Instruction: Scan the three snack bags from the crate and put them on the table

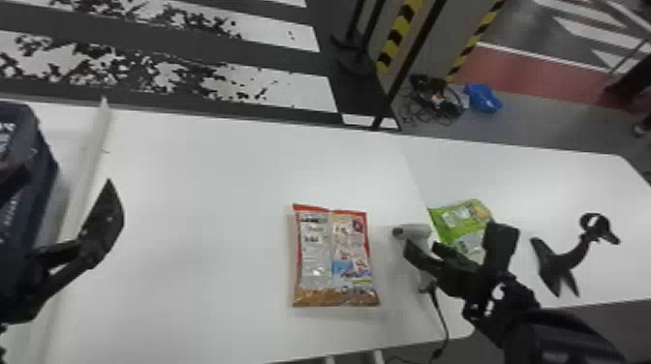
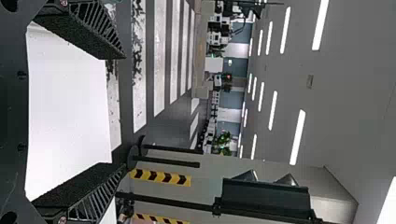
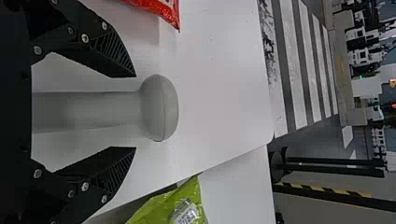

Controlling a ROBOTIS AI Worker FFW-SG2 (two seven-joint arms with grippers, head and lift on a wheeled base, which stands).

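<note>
White tables [image 1: 193,193]: 2 bags [image 1: 334,256] (scanner [image 1: 415,231] between)

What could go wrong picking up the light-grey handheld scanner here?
The black right gripper is open, in line with the scanner; an uneven close might twist it. Its thin black cable runs off the white table and could snag. The green plastic snack bag lies close by and could get nudged.
</note>
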